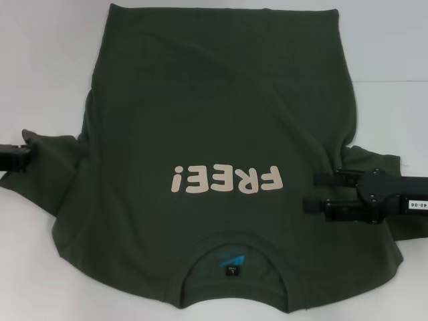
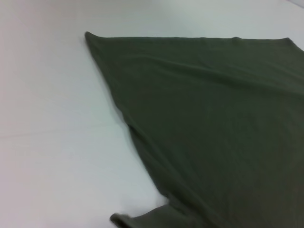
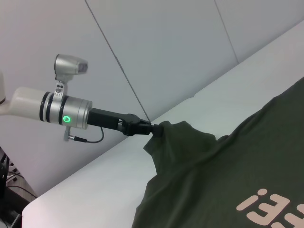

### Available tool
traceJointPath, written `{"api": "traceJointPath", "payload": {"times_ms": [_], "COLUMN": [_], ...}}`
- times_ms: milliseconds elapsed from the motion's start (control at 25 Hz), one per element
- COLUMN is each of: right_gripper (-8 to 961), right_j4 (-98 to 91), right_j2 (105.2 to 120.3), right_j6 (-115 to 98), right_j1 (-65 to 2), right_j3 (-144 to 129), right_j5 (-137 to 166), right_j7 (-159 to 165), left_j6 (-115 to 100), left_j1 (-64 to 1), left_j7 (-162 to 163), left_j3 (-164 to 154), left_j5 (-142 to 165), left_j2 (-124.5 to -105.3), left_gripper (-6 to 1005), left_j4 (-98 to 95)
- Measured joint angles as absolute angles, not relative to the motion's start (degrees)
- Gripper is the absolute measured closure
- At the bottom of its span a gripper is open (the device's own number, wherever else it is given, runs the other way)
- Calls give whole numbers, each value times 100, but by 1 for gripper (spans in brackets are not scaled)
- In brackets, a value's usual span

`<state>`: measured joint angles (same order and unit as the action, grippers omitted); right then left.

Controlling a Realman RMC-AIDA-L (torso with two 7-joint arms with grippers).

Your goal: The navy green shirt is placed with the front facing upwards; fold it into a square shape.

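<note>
Left end effector [image 3: 154,129], far across the white counter [image 3: 95,180], pinching a raised sleeve of the navy green shirt [image 3: 213,180]; cream lettering [image 3: 270,206] partly visible; green indicator light [image 3: 67,119] lit on the arm's wrist.

Your shirt [image 1: 214,127] is a dark olive green all over, plain except for the cream lettering [image 1: 226,179] reading "FREE!" across the chest. Inside the collar you have a black neck label [image 1: 232,261] with a blue mark beside it. The table [image 1: 47,73] under it is white. Both grippers, left gripper [image 1: 27,157] and right gripper [image 1: 313,192], are black; your left arm [image 3: 52,108] behind it is pale grey and silver, with a small green light [image 3: 67,119] glowing.
</note>
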<state>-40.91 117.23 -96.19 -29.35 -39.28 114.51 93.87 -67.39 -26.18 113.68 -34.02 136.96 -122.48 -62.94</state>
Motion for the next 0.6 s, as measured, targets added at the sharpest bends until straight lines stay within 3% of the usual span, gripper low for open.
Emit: {"api": "traceJointPath", "payload": {"times_ms": [600], "right_gripper": [62], "right_j4": [-4047], "right_j2": [11793], "right_j6": [-9606], "right_j1": [-2964], "right_j3": [-3929], "right_j5": [11451], "right_j7": [9437], "left_j6": [-6596], "left_j1": [-2690], "left_j7": [11530], "left_j3": [-3386], "left_j5": [14106], "left_j2": [-12214], "left_gripper": [1000], "left_j4": [-6746]}}
